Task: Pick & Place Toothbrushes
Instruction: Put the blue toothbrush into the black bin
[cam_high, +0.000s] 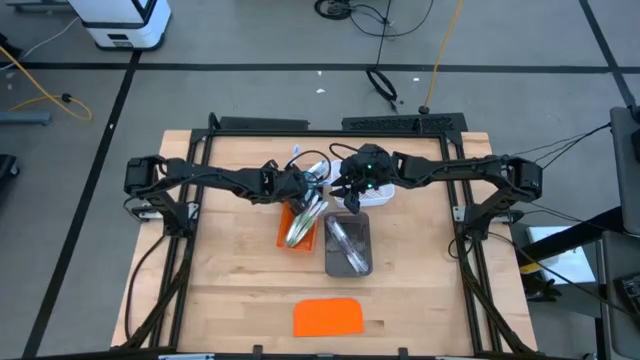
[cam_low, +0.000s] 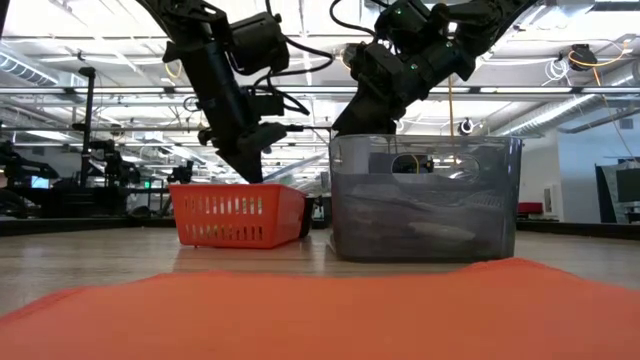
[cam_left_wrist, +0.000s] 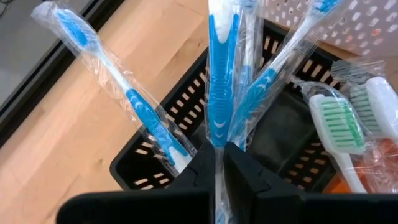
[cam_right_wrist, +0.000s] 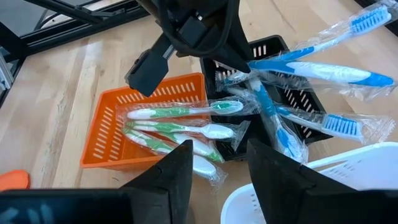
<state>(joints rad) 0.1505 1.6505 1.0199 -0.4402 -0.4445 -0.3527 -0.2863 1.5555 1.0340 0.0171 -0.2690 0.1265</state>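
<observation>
- Jaws of your left gripper (cam_left_wrist: 218, 163) pinch a wrapped blue toothbrush (cam_left_wrist: 221, 74) over the black tray (cam_left_wrist: 186, 106); the film could slip.
- Your right gripper (cam_right_wrist: 219, 163) hangs open beside it, near the white basket; mind a collision.

Blue toothbrushes (cam_right_wrist: 311, 68) in clear wrappers stand splayed in the black tray, heads fanning toward 2 and 3 o'clock. Green toothbrushes (cam_right_wrist: 180, 127), also wrapped, lie stacked across the orange tray's edge. Pale grey toothbrushes (cam_high: 347, 243) lie flat in the grey tray.
</observation>
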